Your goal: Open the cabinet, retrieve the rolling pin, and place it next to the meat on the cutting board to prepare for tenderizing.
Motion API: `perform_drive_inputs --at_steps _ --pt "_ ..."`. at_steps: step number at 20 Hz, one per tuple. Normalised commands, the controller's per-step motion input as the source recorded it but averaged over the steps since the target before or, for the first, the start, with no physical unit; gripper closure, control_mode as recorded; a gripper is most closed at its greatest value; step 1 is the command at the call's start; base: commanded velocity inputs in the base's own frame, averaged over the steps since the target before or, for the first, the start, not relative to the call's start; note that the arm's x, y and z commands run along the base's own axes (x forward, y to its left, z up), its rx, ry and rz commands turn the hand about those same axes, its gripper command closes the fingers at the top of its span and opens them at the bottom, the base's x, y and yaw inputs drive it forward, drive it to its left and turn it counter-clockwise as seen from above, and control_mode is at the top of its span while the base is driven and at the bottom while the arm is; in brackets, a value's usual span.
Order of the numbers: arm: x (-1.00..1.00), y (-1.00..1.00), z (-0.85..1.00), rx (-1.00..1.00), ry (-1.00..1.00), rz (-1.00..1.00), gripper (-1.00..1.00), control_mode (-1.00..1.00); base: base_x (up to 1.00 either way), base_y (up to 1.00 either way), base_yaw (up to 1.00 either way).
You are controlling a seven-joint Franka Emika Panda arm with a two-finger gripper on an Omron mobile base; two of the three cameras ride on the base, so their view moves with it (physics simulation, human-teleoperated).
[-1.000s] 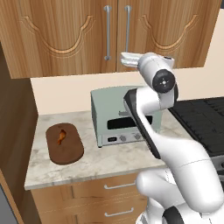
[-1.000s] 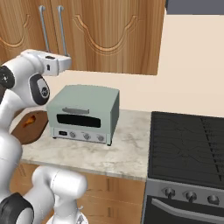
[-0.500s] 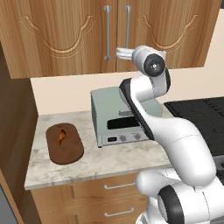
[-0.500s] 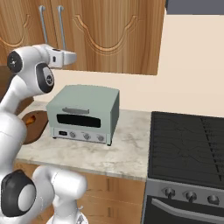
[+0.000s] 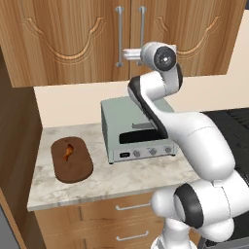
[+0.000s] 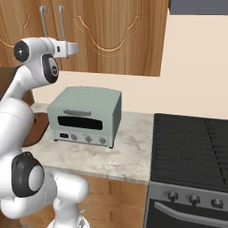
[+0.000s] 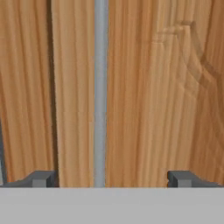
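The cabinet [image 5: 73, 39] hangs above the counter with both carved doors shut. My gripper [image 5: 127, 54] is raised to the lower ends of its two silver bar handles [image 5: 119, 36], and from the other side the gripper [image 6: 71, 48] is close in front of the doors. In the hand view my gripper [image 7: 113, 179] is open, with the right door's handle [image 7: 100, 92] standing between its fingertips [image 7: 41, 178], left of centre and untouched. The dark oval cutting board [image 5: 71, 159] lies at the counter's left with the orange-brown meat [image 5: 68, 151] on it. The rolling pin is out of view.
A grey-green toaster oven [image 5: 136, 136] stands on the marble counter [image 5: 107, 182] under my arm. A black stove [image 6: 191, 147] is to the right. Drawers [image 5: 121, 209] run below the counter. A tall wooden side panel [image 5: 17, 146] closes the left.
My hand has risen and swung left toward the cabinet, closing in on the handles. The jaws stayed open. Board, meat and toaster oven have not moved.
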Motion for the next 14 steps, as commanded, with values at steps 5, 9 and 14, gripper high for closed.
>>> perform_drive_inputs --at_steps 5,9,14 --pt "0.15 0.0 0.18 -0.06 0.04 0.05 -1.0 -1.0 0.0 0.0 0.0" --pt "0.25 0.0 0.07 -0.06 0.07 0.0 -1.0 -1.0 0.0 0.0 0.0" --pt "0.28 0.0 0.12 -0.05 0.09 0.0 -1.0 -1.0 0.0 0.0 0.0"
